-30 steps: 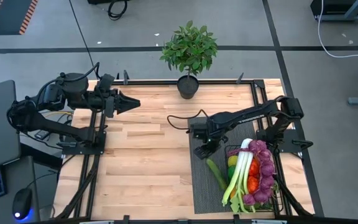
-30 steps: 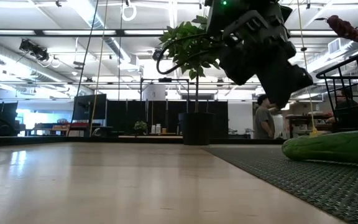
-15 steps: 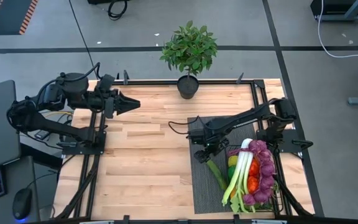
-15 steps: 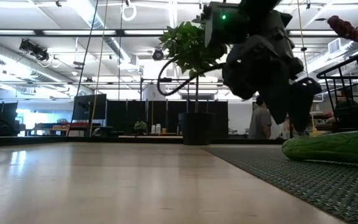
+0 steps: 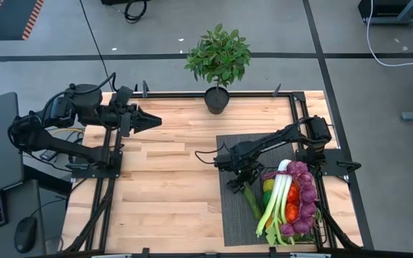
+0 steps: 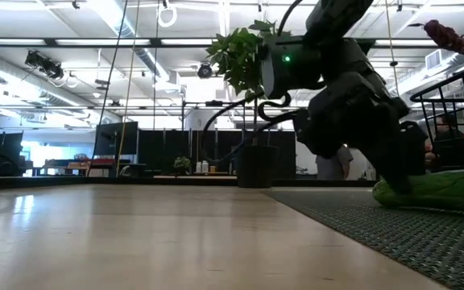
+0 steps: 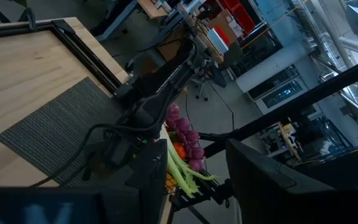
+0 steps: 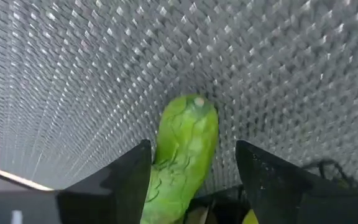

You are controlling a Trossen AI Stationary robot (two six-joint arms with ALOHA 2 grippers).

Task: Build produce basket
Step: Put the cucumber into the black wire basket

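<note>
This is a robotics lab in an open industrial hall. A wooden test table (image 5: 171, 179) in a black metal frame stands on a grey concrete floor (image 5: 49, 43) marked with dark tape lines. The low view shows exposed ceiling ducts (image 6: 147, 60), strip lights, workbenches and a person (image 6: 329, 165) far behind.
</note>
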